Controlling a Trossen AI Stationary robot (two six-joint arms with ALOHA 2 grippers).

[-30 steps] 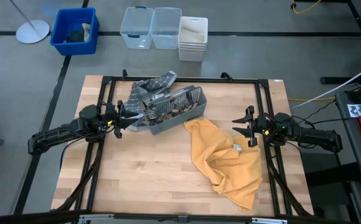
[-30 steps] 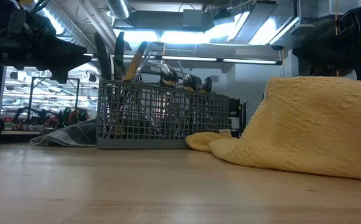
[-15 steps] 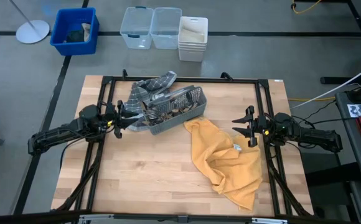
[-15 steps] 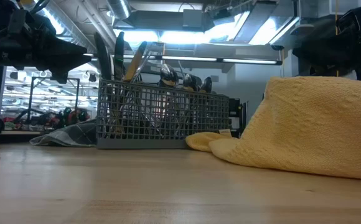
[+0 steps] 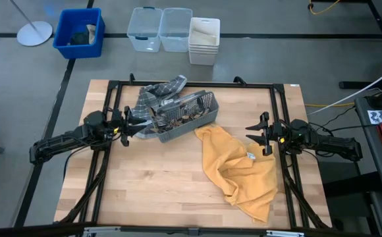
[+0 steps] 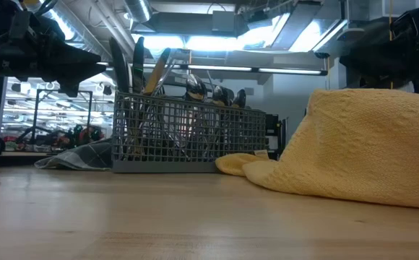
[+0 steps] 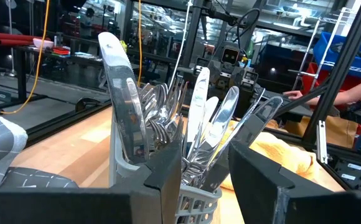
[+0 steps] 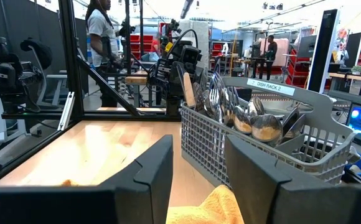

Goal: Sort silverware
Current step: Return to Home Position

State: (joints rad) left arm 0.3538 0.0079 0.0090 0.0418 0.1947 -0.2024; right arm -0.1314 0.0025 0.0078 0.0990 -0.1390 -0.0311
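The silverware [image 5: 171, 117] stands bunched, handles down, in a grey wire-mesh caddy [image 5: 190, 113] at the table's far middle. It also shows as forks, spoons and knives [image 7: 199, 124] and as spoon bowls [image 8: 246, 115]. My left gripper [image 5: 129, 124] is open and level, just off the caddy's left end; the left wrist view looks between its fingers [image 7: 205, 171] at the caddy. My right gripper [image 5: 262, 133] waits open at the table's right side, pointing level toward the caddy [image 8: 230, 146], well short of it.
A yellow cloth [image 5: 240, 168] lies rumpled between the caddy and the near right; its hump [image 6: 368, 152] shows in the low view. A grey plaid cloth [image 5: 158, 90] lies behind the caddy. Black frame rails [image 5: 115, 105] border the table. Bins [image 5: 79, 31] stand on the floor beyond. People [image 8: 99, 31] stand in the room.
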